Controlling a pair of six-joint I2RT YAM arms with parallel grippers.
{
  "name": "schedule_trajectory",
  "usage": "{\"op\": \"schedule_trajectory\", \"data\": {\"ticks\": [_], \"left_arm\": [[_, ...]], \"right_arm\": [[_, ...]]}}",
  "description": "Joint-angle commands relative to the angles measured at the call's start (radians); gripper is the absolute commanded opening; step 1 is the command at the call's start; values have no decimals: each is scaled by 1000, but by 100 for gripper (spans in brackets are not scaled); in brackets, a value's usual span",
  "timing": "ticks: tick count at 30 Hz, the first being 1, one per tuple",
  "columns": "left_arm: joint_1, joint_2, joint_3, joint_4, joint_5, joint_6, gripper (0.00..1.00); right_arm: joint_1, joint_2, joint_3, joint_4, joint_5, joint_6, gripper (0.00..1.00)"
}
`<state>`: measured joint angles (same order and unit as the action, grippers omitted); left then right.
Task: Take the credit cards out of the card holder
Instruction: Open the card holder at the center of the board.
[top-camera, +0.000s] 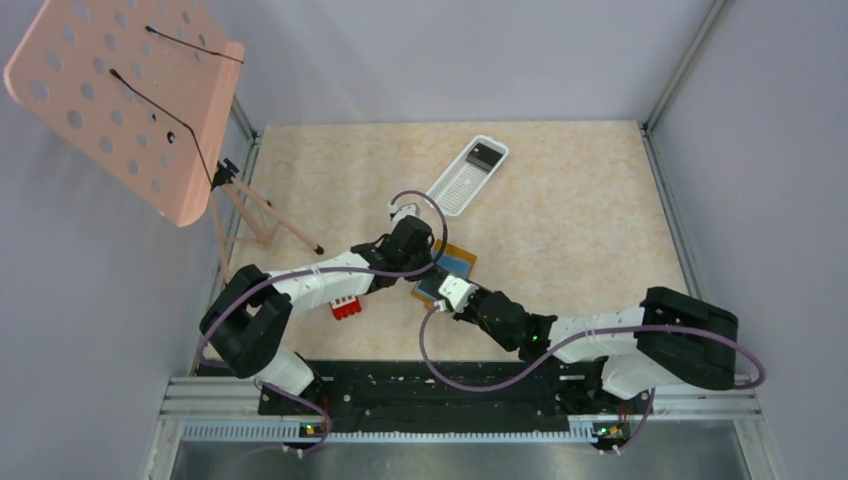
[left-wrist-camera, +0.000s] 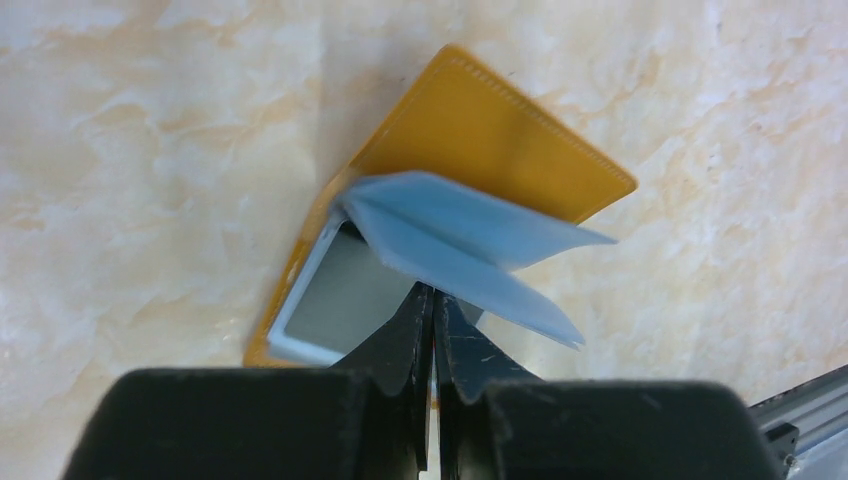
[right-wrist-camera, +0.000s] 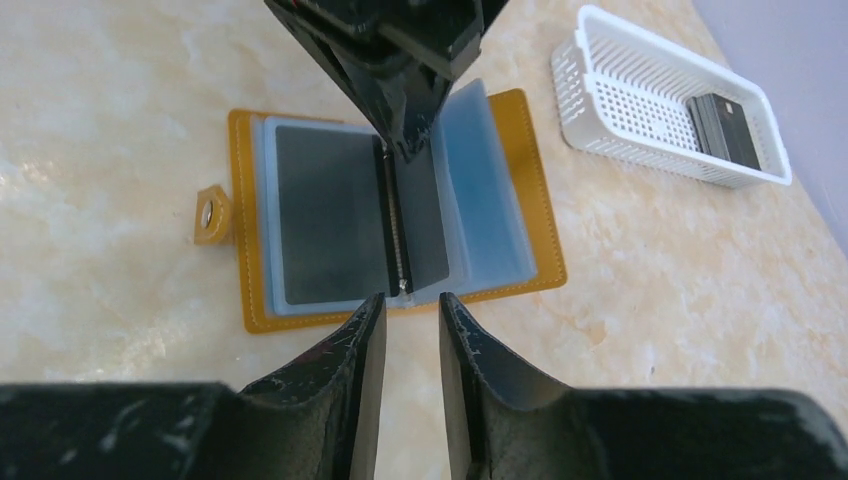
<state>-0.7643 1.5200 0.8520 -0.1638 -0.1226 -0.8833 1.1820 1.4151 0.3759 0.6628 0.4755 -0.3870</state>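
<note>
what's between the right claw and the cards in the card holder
Nothing visible. The right claw is open at the card holder's near edge. The left claw, shut, sits on the spine's far end; the cards lie in translucent sleeves.

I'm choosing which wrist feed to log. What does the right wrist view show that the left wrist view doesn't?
Only right wrist: the white tray holding a dark card, the snap tab, and the right claw, open. Only left wrist: the blue-grey sleeves fanning up, seen side-on. Both: the open card holder, a grey card in its sleeve, and the shut left claw at the holder's middle.
</note>
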Motion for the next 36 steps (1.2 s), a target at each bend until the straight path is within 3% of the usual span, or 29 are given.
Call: {"op": "schedule_trajectory", "data": {"ticks": [1,8,12,16,19,23,36], "left_arm": [[8,41,67,65,6,28,6],[17,115,97,96,29,32,6],[25,151,109,115,31,34,6],[39,193,120,148,39,35,7],[51,227,131,156,62,30,7],[54,247,125,156,79,27,7],[54,243,39,267,176,29,7]], "right_arm": [[-15,-117,29,-54,-13,121,29],[-133,-273,52,-213,-40,349,46],[-318,-293,107,-366,-254,534,53],[-423,-266,141,-403,-403,590,54],[-502,-223,162,-403,-604,607,64],[-588,-132,205,-408,-741,600,76],[-700,182,447,-528,-932,556,74]]}}
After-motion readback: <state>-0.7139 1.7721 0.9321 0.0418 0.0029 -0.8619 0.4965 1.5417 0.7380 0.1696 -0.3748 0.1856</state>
